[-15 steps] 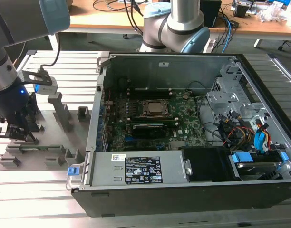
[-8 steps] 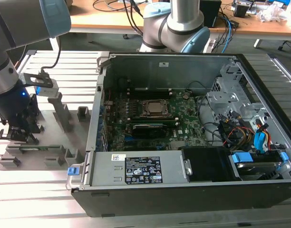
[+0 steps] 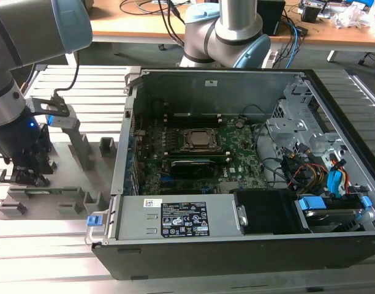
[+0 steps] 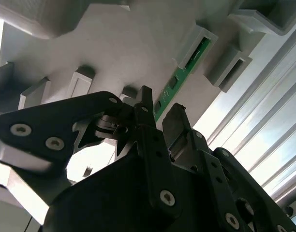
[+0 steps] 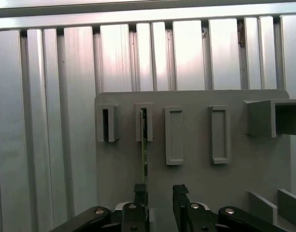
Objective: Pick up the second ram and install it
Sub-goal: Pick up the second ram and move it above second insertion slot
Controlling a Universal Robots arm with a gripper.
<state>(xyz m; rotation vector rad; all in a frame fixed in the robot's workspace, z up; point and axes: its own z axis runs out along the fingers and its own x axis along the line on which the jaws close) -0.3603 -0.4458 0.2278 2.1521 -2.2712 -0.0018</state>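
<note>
At the exterior view's left, the open, empty gripper point(image 3: 27, 174) hung beside the second ram point(image 5: 144, 159) in its tray point(image 5: 196, 181).

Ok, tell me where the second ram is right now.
The ram stands on edge in a slot of the grey tray, at the exterior view's left, outside the case; the open gripper is at one end.

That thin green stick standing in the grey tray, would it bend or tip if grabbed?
The second ram looks like a flat rigid board, so probably stiff, not floppy. Being so thin, it is likely light. Standing on edge in the holder tray, it might tip once freed.
</note>
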